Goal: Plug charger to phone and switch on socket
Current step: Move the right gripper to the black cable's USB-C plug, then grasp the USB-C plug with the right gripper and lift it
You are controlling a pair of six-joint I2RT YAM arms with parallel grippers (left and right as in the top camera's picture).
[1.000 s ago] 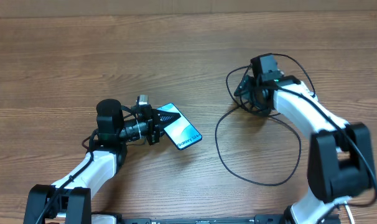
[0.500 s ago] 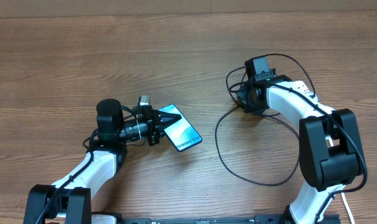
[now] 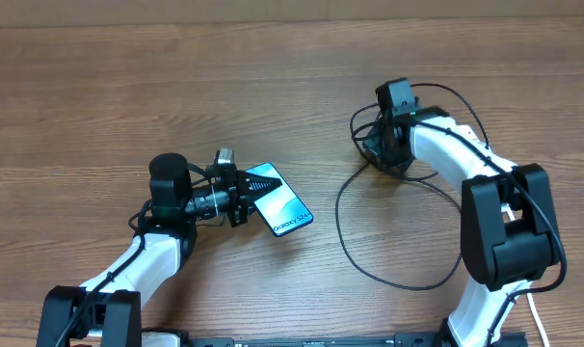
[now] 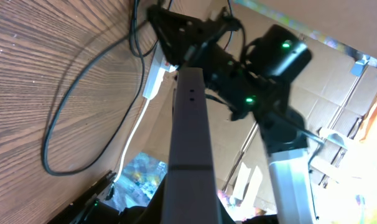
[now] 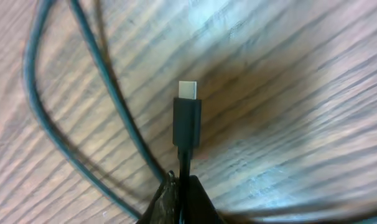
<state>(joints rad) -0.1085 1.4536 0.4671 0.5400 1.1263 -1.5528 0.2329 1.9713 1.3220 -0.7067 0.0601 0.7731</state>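
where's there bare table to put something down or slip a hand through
Widest free patch: the table's far strip beyond both arms, especially its left end. A narrower bare gap lies between the phone and the charger's big loop. Crowded: at the left pincer gripping the phone, and at the right pincer, where cable coils bunch. Inside the loop is bare but ringed.

Phone sits left of ctr on the bench, back-left end in the left tool, other end pointing front-right. Charger is over on the right half, well apart from the phone: big loop in front of the right tool, smaller coils behind it. Plug tip sticks out just ahead of that tool. Socket lies beyond the loop, by the right arm.
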